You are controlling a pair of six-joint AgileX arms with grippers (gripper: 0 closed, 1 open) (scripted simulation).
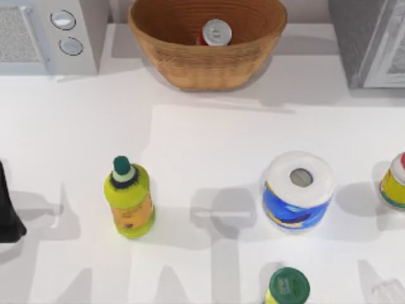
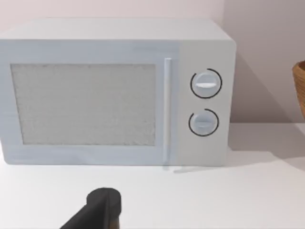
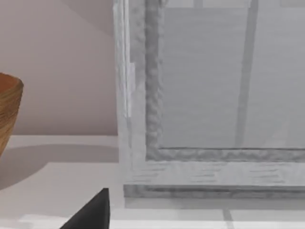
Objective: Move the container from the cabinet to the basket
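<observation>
One red can [image 1: 216, 32] rests inside the wicker basket [image 1: 190, 63]; transfer appears complete, pincer states cannot be told, retreat only remains.

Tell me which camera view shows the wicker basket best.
The top view shows it best: the whole basket sits at the table's back edge, with the red can lying inside it. The left wrist view catches a sliver of its rim beside the microwave. The right wrist view shows one curved side near the cabinet.
</observation>
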